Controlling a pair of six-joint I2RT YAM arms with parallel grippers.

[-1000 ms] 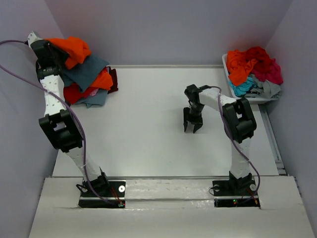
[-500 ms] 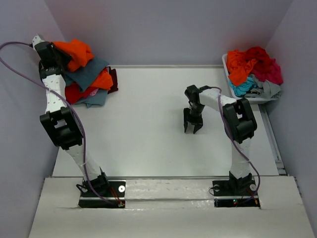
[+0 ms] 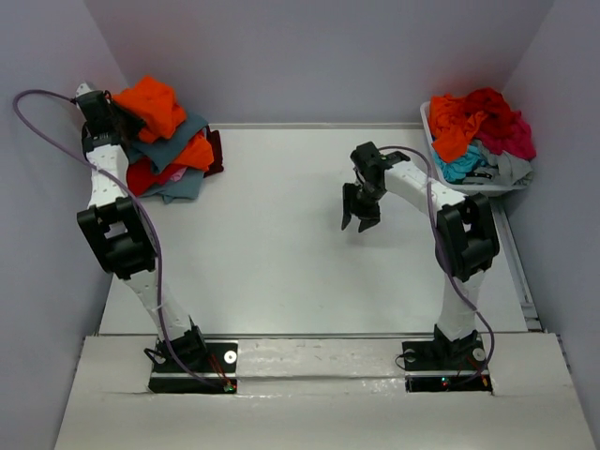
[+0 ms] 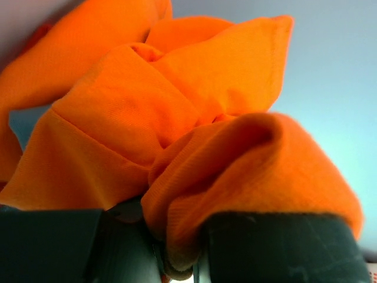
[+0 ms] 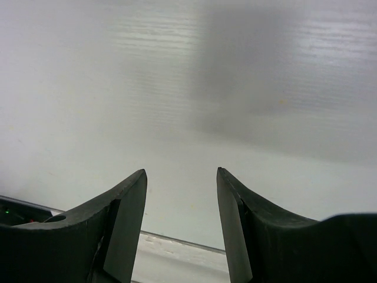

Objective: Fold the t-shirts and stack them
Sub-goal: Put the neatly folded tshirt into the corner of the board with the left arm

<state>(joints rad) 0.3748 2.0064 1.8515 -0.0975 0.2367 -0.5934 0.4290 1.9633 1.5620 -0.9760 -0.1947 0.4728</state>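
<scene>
A: Lowered in the far-left corner since a second ago: left gripper [image 3: 114,114], bright orange t-shirt [image 3: 155,101] along with it. Swung up and tilted as well: right gripper [image 3: 357,223].

B: Clamped hard on the orange cloth, bunched up between the fingers. Held over the back of the pile of t-shirts [image 3: 173,155], teal-grey, orange and red.

A: And on the right?

B: Jaws parted, gripping nothing, hanging over bare table [image 3: 262,244]. More t-shirts [image 3: 483,122] heaped in the white bin [image 3: 427,117] at far right, well apart from both grippers.
</scene>
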